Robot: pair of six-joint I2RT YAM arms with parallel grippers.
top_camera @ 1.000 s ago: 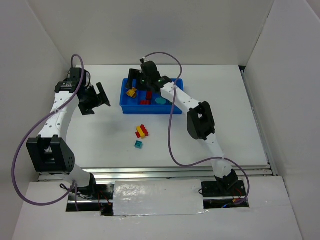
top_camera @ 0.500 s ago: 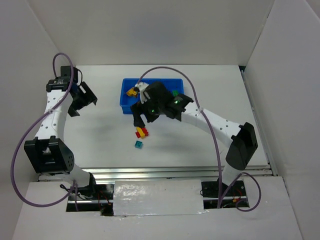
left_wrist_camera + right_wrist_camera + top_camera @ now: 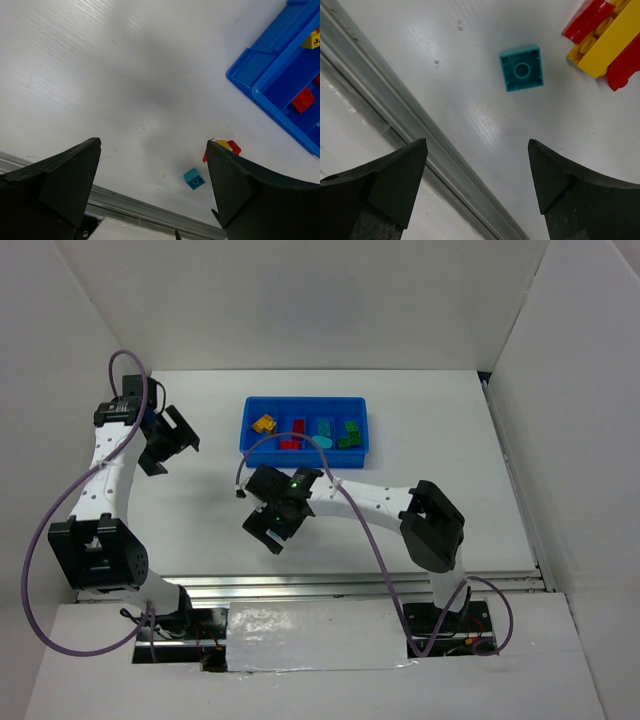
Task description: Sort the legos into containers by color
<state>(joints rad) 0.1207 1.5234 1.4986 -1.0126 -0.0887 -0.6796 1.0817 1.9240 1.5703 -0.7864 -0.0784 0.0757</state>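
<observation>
Right hand [image 3: 476, 150] wide open, empty, over teal brick [image 3: 521, 68]. Risk: on descent a finger clips red-yellow stack [image 3: 600, 47] just beside brick, scattering it.

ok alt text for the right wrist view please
The open right end effector hangs over a white table, a teal square brick lying just ahead of it. Red and yellow bricks cluster at top right; a metal rail crosses diagonally at left.

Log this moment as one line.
right gripper: open, empty, over teal brick | left gripper: open, empty, left of blue tray | red-yellow cluster: loose beside teal brick | blue tray: part filled
</observation>
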